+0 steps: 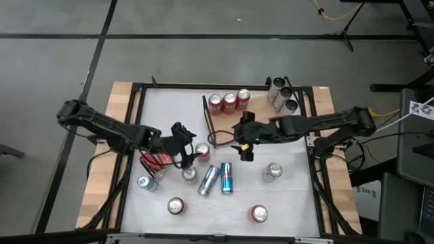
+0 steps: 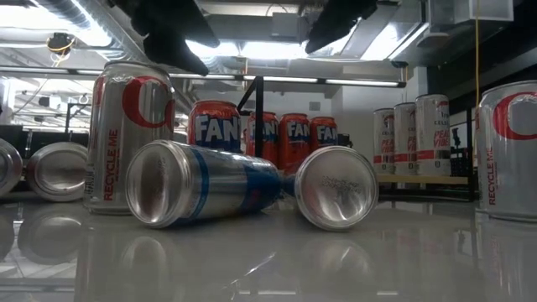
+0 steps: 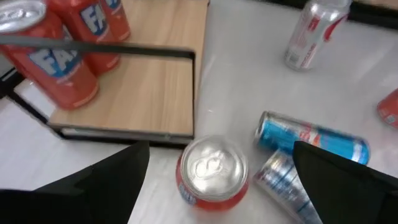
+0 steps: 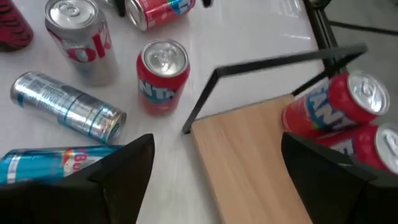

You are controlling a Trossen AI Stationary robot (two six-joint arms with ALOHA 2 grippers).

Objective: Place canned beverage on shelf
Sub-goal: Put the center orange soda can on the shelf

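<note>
Left gripper: fingers spread wide above an upright red Fanta can, just off the shelf edge. Right gripper: open, empty, over the shelf. Can judged light, rigid, smooth-walled; best gripped mid-body.

Four cameras watch one bench. The overhead camera hangs above and looks straight down, taking in the whole white top with both arms reaching in from nine and three o'clock. A second sits at bench-top height, very near two toppled cans, facing level across toward the room behind. Each wrist camera looks down past its own dark fingers from close above. Both wrist views share the shelf corner and one upright red can, also seen from overhead near centre.
</note>
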